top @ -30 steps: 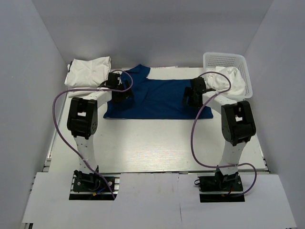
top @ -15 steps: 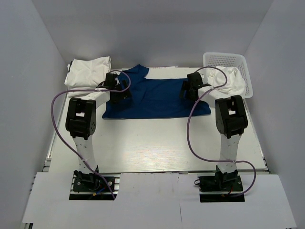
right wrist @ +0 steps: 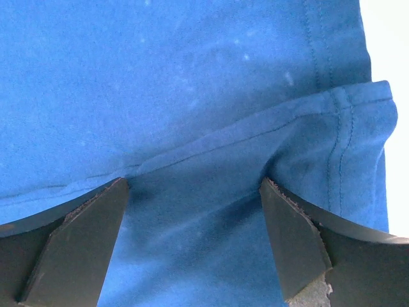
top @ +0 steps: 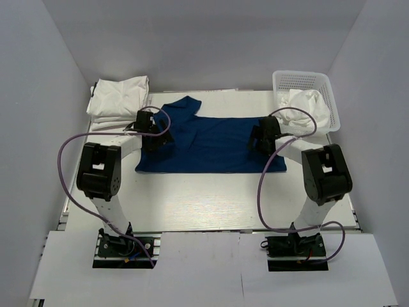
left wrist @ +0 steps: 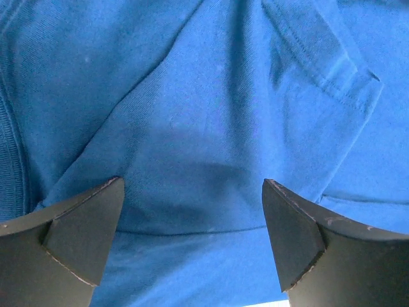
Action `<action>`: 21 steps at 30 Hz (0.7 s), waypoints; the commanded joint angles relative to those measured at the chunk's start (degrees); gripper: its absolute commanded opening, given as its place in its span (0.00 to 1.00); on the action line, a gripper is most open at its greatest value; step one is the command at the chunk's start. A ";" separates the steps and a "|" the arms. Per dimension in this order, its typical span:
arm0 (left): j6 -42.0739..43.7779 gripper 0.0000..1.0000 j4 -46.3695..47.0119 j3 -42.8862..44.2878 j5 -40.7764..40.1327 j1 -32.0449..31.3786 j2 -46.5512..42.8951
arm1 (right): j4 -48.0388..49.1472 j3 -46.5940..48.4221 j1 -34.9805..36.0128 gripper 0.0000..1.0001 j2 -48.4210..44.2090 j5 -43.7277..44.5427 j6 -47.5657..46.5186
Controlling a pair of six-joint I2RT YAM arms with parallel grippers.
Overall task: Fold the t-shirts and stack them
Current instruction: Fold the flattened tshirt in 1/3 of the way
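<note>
Hovering low over royal blue cloth t-shirt (top: 211, 144), spread mid-table: left gripper (left wrist: 193, 185), right gripper (right wrist: 193, 184), both wide open, holding nothing. Far left: folded white cloth t-shirts (top: 118, 96). Far right: white plastic mesh basket (top: 300, 80). Risk: pinching one layer only, skewing the fold.

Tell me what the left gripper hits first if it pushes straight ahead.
The blue t-shirt: its cloth fills the view ahead of the open left gripper. How near is unclear.

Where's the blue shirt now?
In the top view the blue shirt lies spread on the far middle of the table, between the white shirt on the left and the basket on the right.
</note>
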 commanded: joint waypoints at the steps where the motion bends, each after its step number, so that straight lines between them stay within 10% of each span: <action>1: -4.24 1.00 -6.04 -10.29 0.97 -0.48 -4.94 | -9.23 -10.76 -0.34 0.90 -3.29 -0.66 3.69; 12: -16.02 1.00 -26.24 -33.15 -6.48 -1.53 -31.01 | -11.00 -23.37 3.70 0.90 -23.95 -10.67 -1.93; 21: -10.41 1.00 -16.95 -19.64 -9.32 -0.93 -30.37 | -4.32 -9.59 3.79 0.90 -17.29 -7.16 -2.55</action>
